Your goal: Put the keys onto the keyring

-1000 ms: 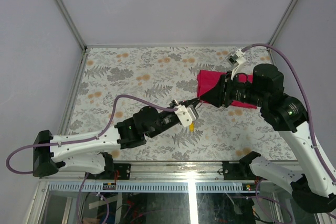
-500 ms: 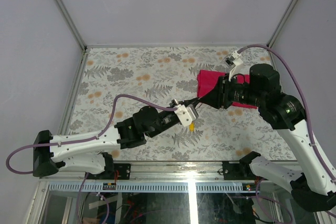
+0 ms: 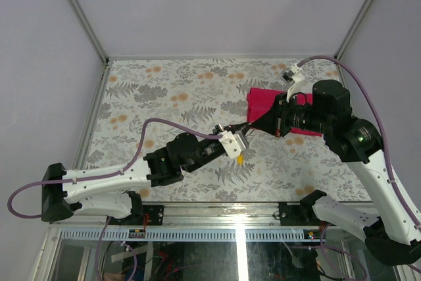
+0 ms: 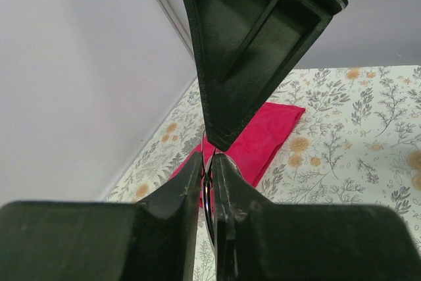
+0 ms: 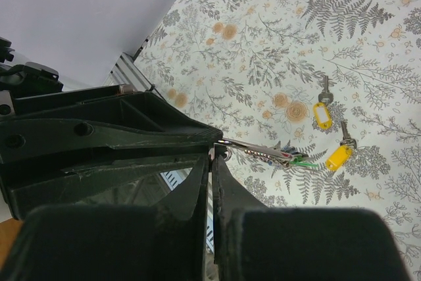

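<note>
My left gripper [image 3: 241, 132] is slightly open around the keyring [image 4: 208, 185], a thin silver wire edge-on between its fingers [image 4: 187, 182]. My right gripper [image 3: 250, 126] is shut and meets it tip to tip from above, its tip touching the ring's upper wires [image 4: 219, 141]. In the right wrist view the keyring [image 5: 263, 150] sticks out edge-on from the two tips, with small green and blue bits [image 5: 299, 160] at its far end. Two keys with yellow heads [image 5: 320, 114] [image 5: 339, 156] lie loose on the table below. One yellow key [image 3: 241, 159] shows in the top view.
A red cloth [image 3: 263, 100] lies on the flowered table [image 3: 164, 90] behind the right gripper, and shows in the left wrist view [image 4: 263, 139]. Grey walls and a metal frame [image 3: 92, 116] bound the table on three sides.
The right arm's wrist shifted slightly towards the left gripper a second ago. Both grippers have stayed tip to tip since then.
</note>
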